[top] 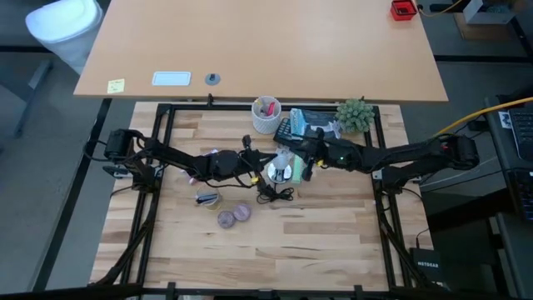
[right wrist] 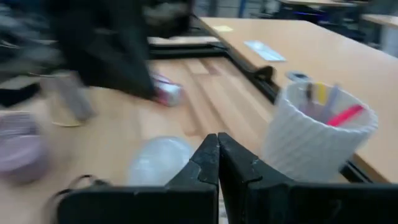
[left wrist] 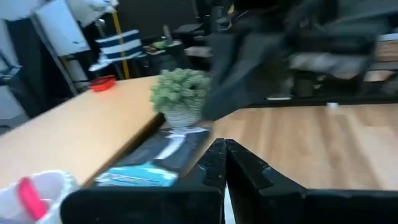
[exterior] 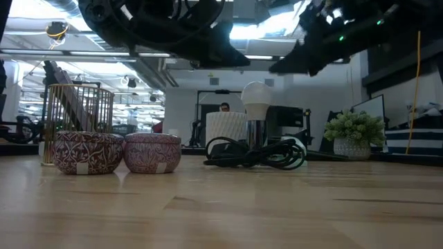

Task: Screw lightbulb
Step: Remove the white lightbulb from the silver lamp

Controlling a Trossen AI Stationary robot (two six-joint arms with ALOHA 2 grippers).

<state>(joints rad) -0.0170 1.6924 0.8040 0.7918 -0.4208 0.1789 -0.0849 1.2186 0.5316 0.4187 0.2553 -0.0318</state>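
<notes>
1. We see a pale wooden surface [top: 275, 250] inside a dark frame, with an office room behind it where a person [exterior: 224, 107] sits far off.
2. The lightbulb [exterior: 256, 101] stands upright near the middle, base down in a socket amid a coil of black cable [exterior: 257, 155].
3. Above it, both arms meet: the left pincer [left wrist: 222, 163] and the right pincer [right wrist: 217, 158] are each clenched on nothing (fingers pressed together in the wrist views).
4. Two purple tins [exterior: 116, 152] sit touching each other, well to one side of the bulb.
5. Behind stand a white cup of pens [top: 266, 115], a small green plant [top: 356, 116] and a dark packet [top: 301, 125].
</notes>
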